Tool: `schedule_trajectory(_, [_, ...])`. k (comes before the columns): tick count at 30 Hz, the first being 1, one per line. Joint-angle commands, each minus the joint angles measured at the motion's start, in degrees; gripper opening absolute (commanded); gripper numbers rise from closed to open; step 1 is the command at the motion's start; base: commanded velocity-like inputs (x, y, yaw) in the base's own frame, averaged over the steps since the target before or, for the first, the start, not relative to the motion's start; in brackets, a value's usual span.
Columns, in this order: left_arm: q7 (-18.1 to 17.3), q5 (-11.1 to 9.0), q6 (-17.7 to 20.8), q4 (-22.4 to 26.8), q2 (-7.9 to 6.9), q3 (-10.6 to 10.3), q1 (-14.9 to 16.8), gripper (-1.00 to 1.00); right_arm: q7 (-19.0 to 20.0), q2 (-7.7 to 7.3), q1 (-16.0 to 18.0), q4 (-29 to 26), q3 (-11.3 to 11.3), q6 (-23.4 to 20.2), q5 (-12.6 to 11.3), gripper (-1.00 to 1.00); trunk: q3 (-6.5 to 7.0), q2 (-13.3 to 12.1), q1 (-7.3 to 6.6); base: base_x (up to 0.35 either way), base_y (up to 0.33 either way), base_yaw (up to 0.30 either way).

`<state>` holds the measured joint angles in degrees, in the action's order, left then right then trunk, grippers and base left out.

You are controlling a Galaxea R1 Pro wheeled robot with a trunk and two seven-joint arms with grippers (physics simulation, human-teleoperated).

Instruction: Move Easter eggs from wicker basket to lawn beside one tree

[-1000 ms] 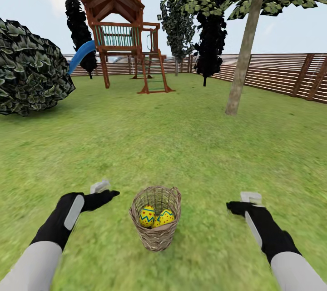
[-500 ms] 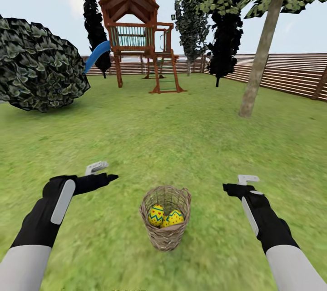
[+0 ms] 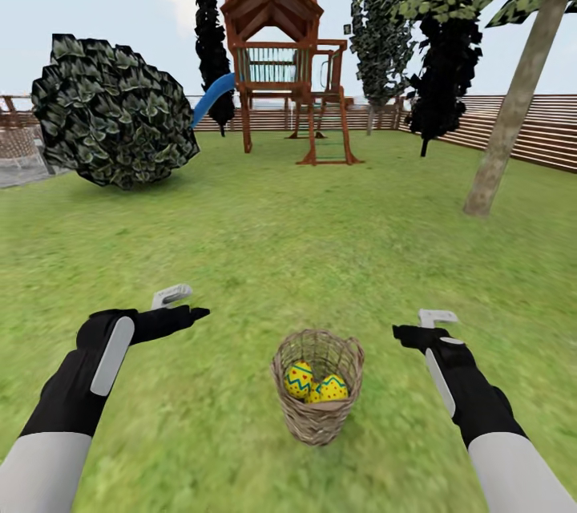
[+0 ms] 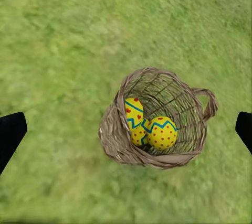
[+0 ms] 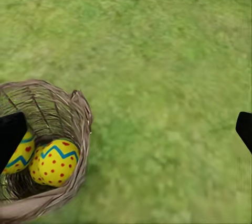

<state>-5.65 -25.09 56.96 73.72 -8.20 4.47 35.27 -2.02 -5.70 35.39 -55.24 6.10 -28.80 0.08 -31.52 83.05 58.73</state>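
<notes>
The wicker basket stands on the lawn between my arms, closer to the right one. Its eggs are yellow with red dots and a blue zigzag. All three lie together in the left wrist view: one egg leaning on the wall, a second egg in front, a third egg wedged between. My left gripper hovers open, left of the basket. Right of it, my right gripper is open too. The pale tree rises at far right.
A round dark bush sits at back left. A wooden playset with a blue slide stands at the far middle, thin black-foliage trees beside it. A slatted fence closes the right side. Open grass stretches from the basket to the tree.
The whole picture has slid right, so the camera has turned left. Both grippers rose a little early on and have since held still. The eggs stay in the basket.
</notes>
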Motion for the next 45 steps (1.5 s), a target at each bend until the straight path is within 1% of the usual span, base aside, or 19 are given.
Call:
schedule_trajectory(1, [-0.6,0.5,0.3,0.0,0.11,0.0,0.1,1.0,-0.2,-0.05,0.0,-0.1,0.0,-0.3,0.0,1.0,-0.06,0.0,0.0,0.0,-0.298,0.285])
schedule_trajectory(20, [-0.5,0.6,0.3,-0.8,0.9,-0.3,0.1,1.0,-0.1,-0.03,0.0,0.1,0.0,0.0,0.0,1.0,-0.06,0.0,0.0,0.0,-0.323,0.285])
schedule_trajectory(21, [-0.5,0.7,0.3,-3.3,0.92,-1.3,0.1,1.0,-0.1,-0.02,0.0,0.6,0.0,0.0,0.0,1.0,-0.06,0.0,0.0,0.005,-0.327,0.285])
schedule_trajectory(24, [-0.4,0.8,0.1,-6.3,1.61,-2.4,0.1,1.0,-0.1,-0.01,-0.1,1.9,-0.1,0.0,0.0,1.0,-0.06,0.0,0.0,0.074,-0.325,0.285])
schedule_trajectory(25, [0.0,1.2,0.1,-7.6,1.94,-3.3,0.1,1.0,-0.1,0.02,-0.1,2.8,-0.1,0.1,0.0,1.0,-0.06,0.0,0.0,0.187,-0.278,0.244])
schedule_trajectory(27, [0.3,1.9,0.1,-8.4,2.06,-4.7,0.2,1.0,-0.1,0.02,-0.1,3.6,-0.1,0.4,0.1,1.0,-0.06,0.0,0.0,0.237,-0.229,0.133])
schedule_trajectory(28, [0.4,2.4,0.0,-8.7,2.1,-5.9,0.2,1.0,0.0,0.0,-0.1,4.2,-0.1,0.5,0.2,1.0,-0.06,0.0,0.0,0.287,-0.152,0.053])
schedule_trajectory(29, [0.5,2.6,0.0,-8.7,2.11,-6.3,0.2,1.0,0.0,0.04,-0.1,4.4,-0.1,0.6,0.2,1.0,-0.06,0.0,0.0,0.295,-0.132,0.042])
schedule_trajectory(31, [0.6,3.1,0.1,-8.9,2.17,-7.9,0.2,1.0,0.0,0.06,-0.1,4.8,-0.2,0.7,0.2,1.0,-0.06,0.0,0.0,0.313,-0.067,0.021])
schedule_trajectory(34, [0.6,3.4,0.1,-9.0,2.21,-8.8,0.2,1.0,0.1,0.01,-0.1,5.0,-0.1,1.2,0.3,1.0,-0.06,0.0,0.0,0.325,-0.021,0.007])
schedule_trajectory(42, [0.6,3.5,0.1,-9.0,2.17,-9.6,0.2,1.0,0.3,-0.01,-0.1,5.3,-0.1,1.5,0.2,1.0,0.26,0.0,0.0,0.33,-0.003,-0.125])
schedule_trajectory(45, [0.6,3.5,0.1,-9.0,2.02,-11.4,0.2,1.0,0.3,-0.01,-0.1,5.6,-0.1,1.8,0.1,1.0,0.38,0.0,0.0,0.324,0.0,-0.121])
